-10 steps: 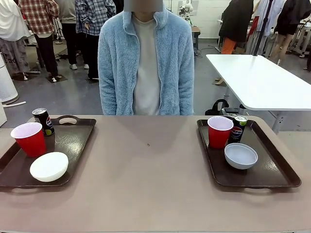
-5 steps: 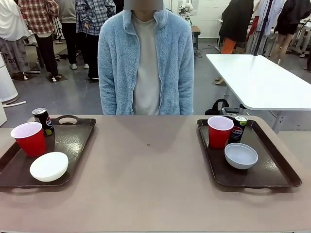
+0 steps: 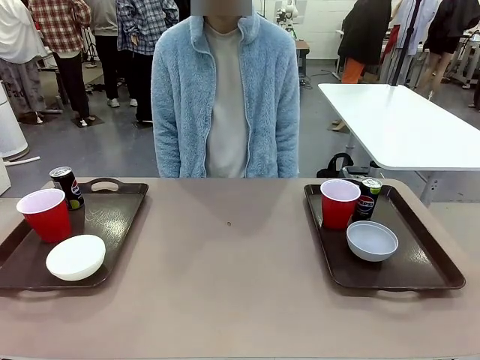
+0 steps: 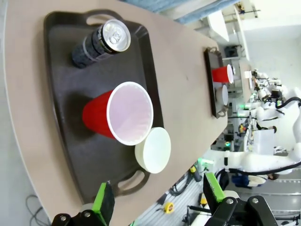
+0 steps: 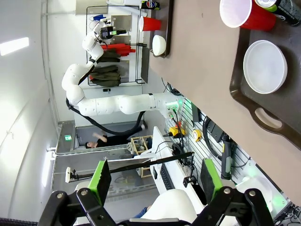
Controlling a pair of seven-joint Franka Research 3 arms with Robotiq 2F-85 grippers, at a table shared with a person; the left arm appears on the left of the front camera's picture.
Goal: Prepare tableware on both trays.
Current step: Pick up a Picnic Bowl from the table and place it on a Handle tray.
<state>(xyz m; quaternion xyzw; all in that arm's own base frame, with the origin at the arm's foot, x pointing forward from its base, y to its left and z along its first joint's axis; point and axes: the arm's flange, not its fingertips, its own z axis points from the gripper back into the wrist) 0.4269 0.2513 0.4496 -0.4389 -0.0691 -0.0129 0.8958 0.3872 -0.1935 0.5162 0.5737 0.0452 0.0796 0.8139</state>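
Front view: we take the table [image 3: 240, 285] as landmark. At its left end lies the left tray [image 3: 112, 217], carrying a red cup [image 3: 45, 214] at the near-left, a black can [image 3: 67, 187] just behind that cup at the tray's far rim, and a white bowl [image 3: 76, 257] toward the near edge. At the table's right end lies the right tray [image 3: 420, 262], carrying a second red cup [image 3: 339, 203] at its far-left corner, a second black can [image 3: 367, 198] just beside that cup, and a grey bowl [image 3: 372, 241] nearer the robot's side. A person [image 3: 223, 97] in a pale blue fleece stands at the table's far edge, between the trays.

Compared with the front views of a second and half a second ago, we find no item displaced; cups, cans, bowls and trays sit where they were, and the person stands as before.

Wrist views: the left gripper [image 4: 157, 200] hangs above the table's left end, jaws spread wide and empty, looking down on the left tray's cup, can and bowl. The right gripper [image 5: 153, 181] hangs off the table's right end, jaws likewise wide and empty, with the grey bowl and red cup ahead of it.
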